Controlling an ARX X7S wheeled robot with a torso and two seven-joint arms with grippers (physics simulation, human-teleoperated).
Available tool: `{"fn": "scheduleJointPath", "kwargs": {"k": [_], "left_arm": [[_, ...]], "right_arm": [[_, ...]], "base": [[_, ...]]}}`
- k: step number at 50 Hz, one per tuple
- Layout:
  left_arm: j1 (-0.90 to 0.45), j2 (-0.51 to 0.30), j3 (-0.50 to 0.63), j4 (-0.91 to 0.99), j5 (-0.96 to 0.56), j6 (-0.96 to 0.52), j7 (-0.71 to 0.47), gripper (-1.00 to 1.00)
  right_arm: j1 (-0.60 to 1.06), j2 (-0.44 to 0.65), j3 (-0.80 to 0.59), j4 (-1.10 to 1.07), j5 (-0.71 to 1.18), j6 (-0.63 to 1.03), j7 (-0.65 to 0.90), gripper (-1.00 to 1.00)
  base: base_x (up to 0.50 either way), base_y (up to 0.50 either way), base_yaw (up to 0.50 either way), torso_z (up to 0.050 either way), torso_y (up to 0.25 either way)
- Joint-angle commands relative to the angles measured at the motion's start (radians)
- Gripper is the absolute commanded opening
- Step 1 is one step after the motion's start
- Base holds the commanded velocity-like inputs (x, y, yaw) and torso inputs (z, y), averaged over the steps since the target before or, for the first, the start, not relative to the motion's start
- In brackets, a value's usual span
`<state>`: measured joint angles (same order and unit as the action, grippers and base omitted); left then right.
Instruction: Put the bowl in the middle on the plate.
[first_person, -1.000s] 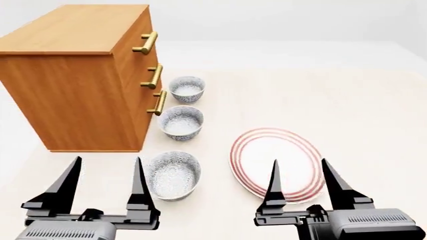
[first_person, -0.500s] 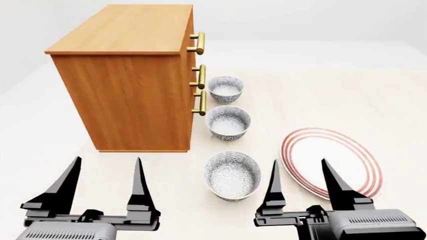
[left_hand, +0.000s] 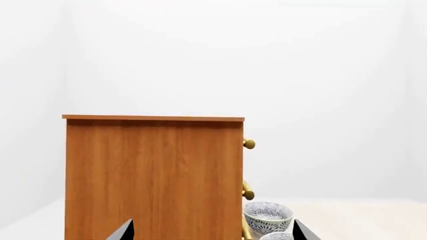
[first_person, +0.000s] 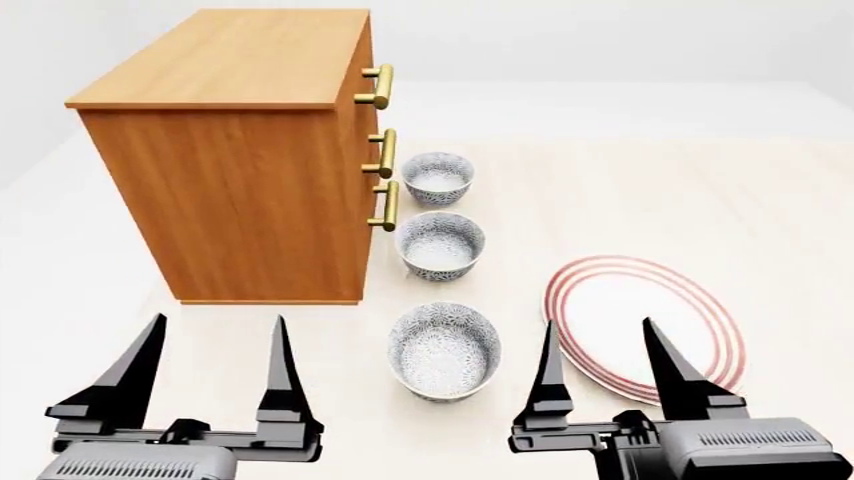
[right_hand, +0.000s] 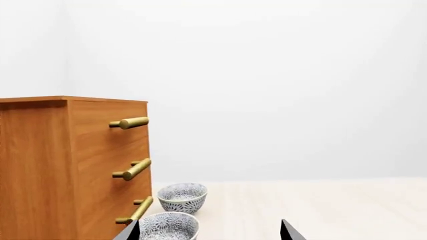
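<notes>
Three patterned bowls stand in a line beside the cabinet. The bowl in the middle (first_person: 442, 245) is upright, between a far look-alike (first_person: 437, 178) and a near one (first_person: 445, 351). The red-ringed plate (first_person: 641, 325) lies flat to their right. My left gripper (first_person: 218, 322) is open over bare table, left of the near bowl. My right gripper (first_person: 599, 325) is open above the plate's near-left rim. The right wrist view shows the middle bowl (right_hand: 168, 227) just ahead of the right gripper (right_hand: 209, 229). In the left wrist view its rim (left_hand: 277, 236) peeks in, right of the left gripper (left_hand: 213, 225).
A tall wooden cabinet (first_person: 240, 160) with brass handles (first_person: 383, 152) stands left of the bowls, close to the middle one. It fills the space ahead of my left gripper, as the cabinet (left_hand: 153, 180) in the left wrist view shows. The pale table (first_person: 747, 200) stretches to the right.
The head view has swung: cabinet, bowls and plate slid right in the picture, then a little back to the left. Both grippers keep their pose and stay open.
</notes>
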<state>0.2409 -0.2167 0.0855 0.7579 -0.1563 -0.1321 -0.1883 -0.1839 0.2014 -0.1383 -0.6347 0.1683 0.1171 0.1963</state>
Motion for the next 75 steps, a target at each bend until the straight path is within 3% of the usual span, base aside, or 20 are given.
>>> {"fn": "scheduleJointPath", "kwargs": {"k": [1,8,46,48,49,50,75], "left_arm": [[0.000,-0.007,0.006,-0.001,-0.002,0.003,-0.008,1.00],[-0.002,-0.011,0.009,-0.005,-0.005,0.005,-0.011,1.00],[0.002,-0.033,0.025,0.004,-0.013,0.011,-0.034,1.00],[0.004,-0.035,0.026,0.009,-0.011,0.011,-0.036,1.00],[0.134,-0.065,0.027,0.159,-0.008,0.062,-0.029,1.00],[0.140,-0.068,0.026,0.232,-0.010,0.065,-0.029,1.00],[0.157,-0.094,0.035,0.258,-0.020,0.081,-0.052,1.00]], "right_arm": [[0.000,0.008,-0.007,-0.001,0.003,-0.005,0.006,1.00],[0.003,0.013,-0.014,0.003,0.005,-0.004,0.008,1.00],[0.007,0.046,-0.038,0.003,0.020,-0.014,0.041,1.00],[0.003,0.049,-0.037,-0.005,0.022,-0.016,0.044,1.00],[-0.002,0.051,-0.038,-0.009,0.021,-0.021,0.044,1.00],[-0.002,0.052,-0.038,-0.010,0.022,-0.021,0.045,1.00],[0.004,0.072,-0.054,-0.008,0.029,-0.025,0.066,1.00]], "base": [[0.00,0.00,0.00,0.000,0.000],[0.02,0.00,0.00,0.000,0.000],[0.50,0.00,0.00,0.000,0.000],[0.00,0.00,0.00,0.000,0.000],[0.00,0.00,0.00,-0.025,-0.230],[0.00,0.00,0.00,-0.024,-0.230],[0.00,0.00,0.00,-0.025,-0.211]]}}
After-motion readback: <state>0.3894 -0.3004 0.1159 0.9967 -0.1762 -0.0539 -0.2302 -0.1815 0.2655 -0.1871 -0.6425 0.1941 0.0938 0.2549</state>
